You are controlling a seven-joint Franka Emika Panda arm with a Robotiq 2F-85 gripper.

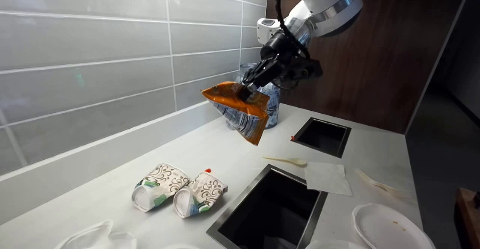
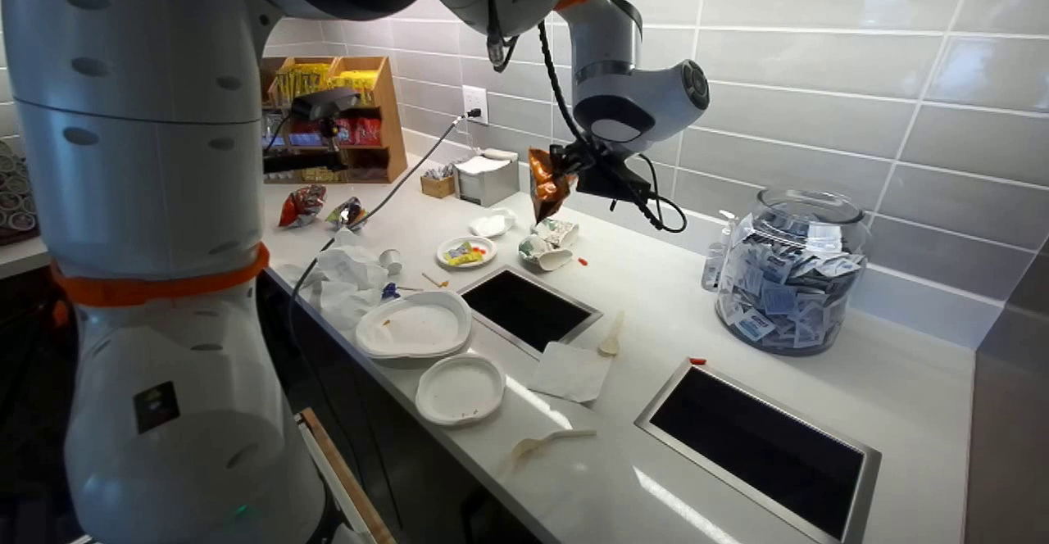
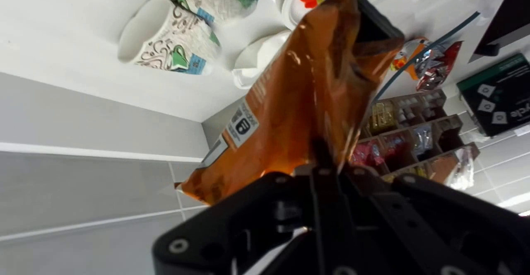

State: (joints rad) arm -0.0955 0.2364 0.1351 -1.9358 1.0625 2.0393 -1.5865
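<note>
A glossy orange snack bag (image 1: 240,104) hangs in the air above the counter, pinched by my gripper (image 1: 245,90). The bag (image 2: 547,183) hangs tilted, well off the surface, with its silver printed panel turned down in an exterior view. In the wrist view, the orange wrapper (image 3: 285,113) covers much of the middle and the fingertips are partly hidden in its folds. Below it on the counter lie two crushed patterned paper cups (image 1: 165,183), which the wrist view shows beside the bag (image 3: 178,39).
Two framed rectangular openings (image 1: 216,234) are set into the counter. A glass jar of packets (image 2: 791,282) stands near the tiled wall. White plates (image 2: 414,324), a napkin (image 1: 326,176) and spoons (image 1: 287,160) lie about. A snack rack (image 2: 369,122) stands farther back.
</note>
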